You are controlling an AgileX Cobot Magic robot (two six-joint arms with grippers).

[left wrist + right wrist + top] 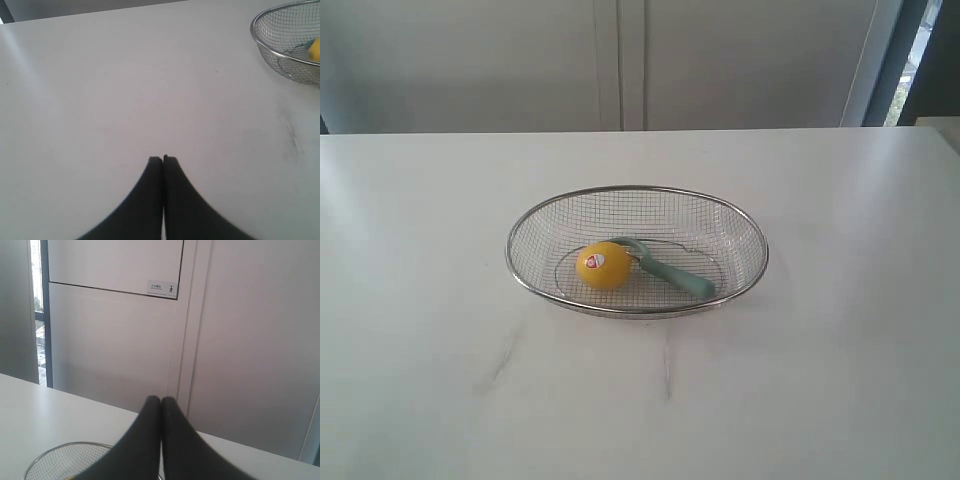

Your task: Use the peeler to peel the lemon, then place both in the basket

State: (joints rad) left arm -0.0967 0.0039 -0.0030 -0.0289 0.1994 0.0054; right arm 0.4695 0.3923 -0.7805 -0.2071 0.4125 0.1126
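The yellow lemon (604, 265) with its red-and-white sticker lies inside the silver wire basket (525, 228) in the middle of the white table. The peeler (676, 275), blue-grey handle and curved metal head, lies beside it in the basket, its head touching the lemon. Neither arm shows in the exterior view. My left gripper (163, 159) is shut and empty above bare table, with the basket (260, 40) and a sliver of lemon (315, 49) off to one side. My right gripper (160, 400) is shut and empty, raised toward the wall, with the basket (50, 452) rim below it.
White table (440, 380) spreads around the basket, with faint scuff marks (500, 362) in front of it. A pale panelled wall (620, 60) stands behind the table; a window strip (910, 60) is at the far right.
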